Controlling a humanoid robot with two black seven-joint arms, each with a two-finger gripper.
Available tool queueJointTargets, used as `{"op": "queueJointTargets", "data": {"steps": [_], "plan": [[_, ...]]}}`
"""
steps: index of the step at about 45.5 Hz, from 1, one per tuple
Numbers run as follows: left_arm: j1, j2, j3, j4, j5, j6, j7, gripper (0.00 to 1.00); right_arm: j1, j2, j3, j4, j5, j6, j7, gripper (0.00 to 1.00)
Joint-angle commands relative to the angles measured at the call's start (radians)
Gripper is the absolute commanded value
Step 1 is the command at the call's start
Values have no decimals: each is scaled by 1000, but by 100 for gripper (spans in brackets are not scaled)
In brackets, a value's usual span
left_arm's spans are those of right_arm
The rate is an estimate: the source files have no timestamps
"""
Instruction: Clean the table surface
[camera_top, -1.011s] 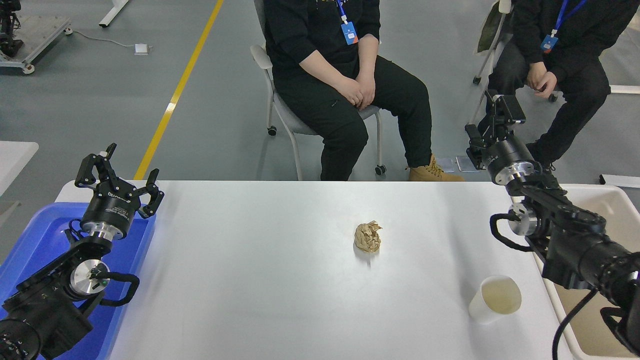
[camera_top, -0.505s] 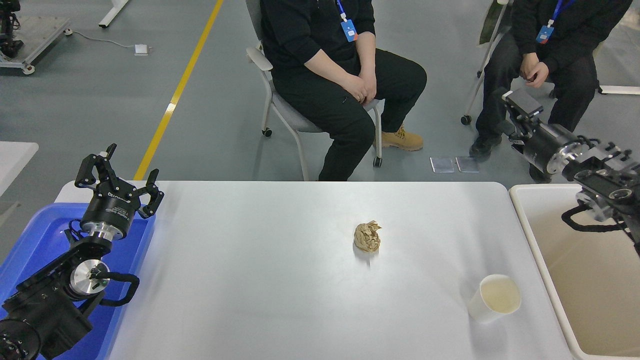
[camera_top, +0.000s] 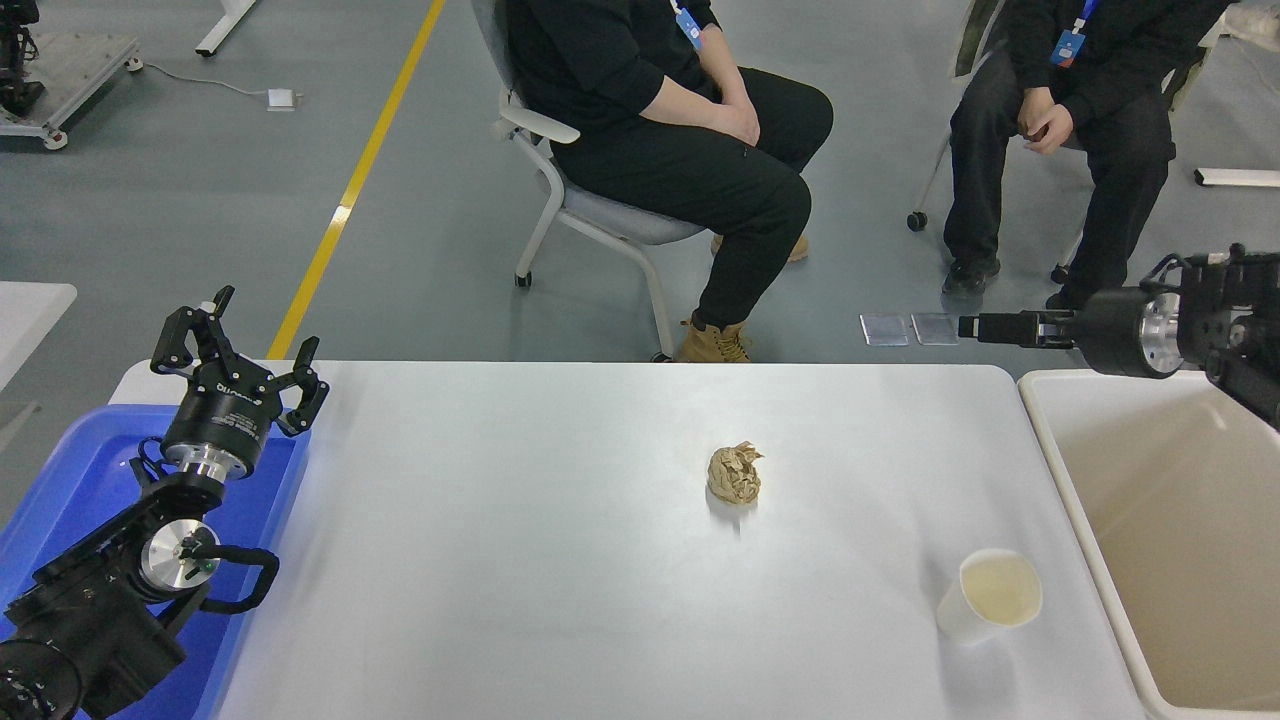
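Note:
The white table surface (camera_top: 520, 540) carries a crumpled brown paper ball (camera_top: 735, 474) near its middle and a white paper cup (camera_top: 990, 595) at the front right. My right gripper (camera_top: 1000, 328) hangs in the air past the table's far right corner and points left, seen edge-on, far from both objects. My left gripper (camera_top: 243, 335) is open and empty, parked over the far end of the blue tray at the left.
A blue plastic tray (camera_top: 70, 470) lies at the table's left end under my left arm. A beige rectangular bin (camera_top: 1180, 540) stands at the right end. Two people sit on chairs beyond the far edge.
My right arm has swung away from the table's right side to above the bin's far edge, and its gripper now points left. The seated people have shifted. Paper ball and cup have not moved.

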Motion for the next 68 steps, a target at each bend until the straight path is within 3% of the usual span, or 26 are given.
{"op": "queueJointTargets", "data": {"steps": [1,15,27,41,60,68], "plan": [[0,0,0,0,0,0,0,100,90,11,-159,118,-158,6,1,99],[0,1,0,0,0,0,0,100,101,-3,-211,201,-205,3,36,99],[0,1,0,0,0,0,0,100,40,-106,-190,221,-195,-13,36,99],[0,1,0,0,0,0,0,100,67,-222,-176,410,-212,-11,36,99],[0,0,0,0,0,0,0,100,15,-177,-147,445,-205,-16,29,99],[0,1,0,0,0,0,0,100,-37,-160,-144,441,-200,-88,22,99]]}}
